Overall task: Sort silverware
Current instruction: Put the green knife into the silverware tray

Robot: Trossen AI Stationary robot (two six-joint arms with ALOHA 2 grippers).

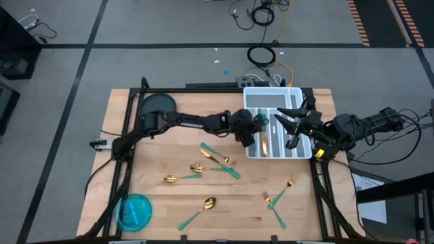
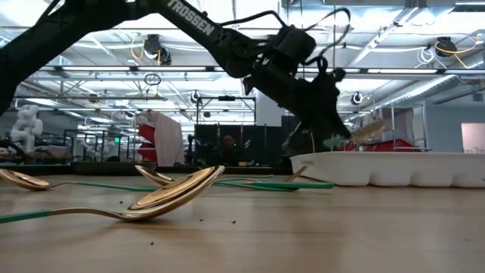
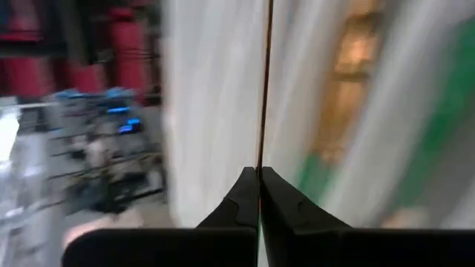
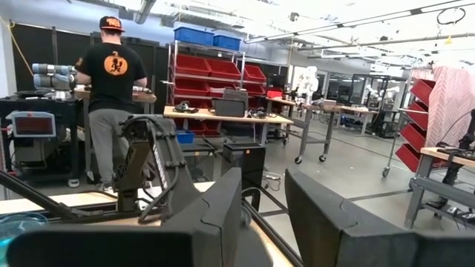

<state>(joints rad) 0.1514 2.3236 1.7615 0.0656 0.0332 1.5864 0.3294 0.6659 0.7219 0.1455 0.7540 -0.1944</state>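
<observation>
A round translucent blue lid (image 1: 134, 211) lay at the near left corner of my pale wooden worktop (image 1: 169, 203). Gold-headed, green-handled spoons (image 1: 198, 211) and forks (image 1: 278, 198) were scattered across its middle and right. My left end effector (image 1: 261, 123) reached over the white divided plastic tray (image 1: 290, 93), fingers (image 3: 241, 202) pressed shut on a thin green-handled gold piece of cutlery, beside gold cutlery (image 1: 264, 144) lying in one compartment. My right end effector (image 1: 290, 129) hovered above the tray, fingers (image 4: 223, 215) parted and empty.
</observation>
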